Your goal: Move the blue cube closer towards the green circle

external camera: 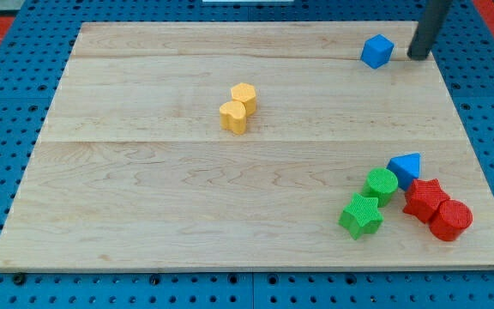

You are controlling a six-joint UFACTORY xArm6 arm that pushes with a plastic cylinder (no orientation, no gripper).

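The blue cube (376,51) sits near the view's top right on the wooden board (144,189). My tip (418,57) rests on the board just to the cube's right, a small gap apart from it. The green circle (382,184) stands far below, at the view's lower right, touching a blue triangle (406,167) on its upper right.
A green star (361,215) lies just below-left of the green circle. A red star (424,198) and a red circle (450,220) sit to its right. A yellow hexagon (244,95) and a yellow heart (233,117) touch near the board's middle.
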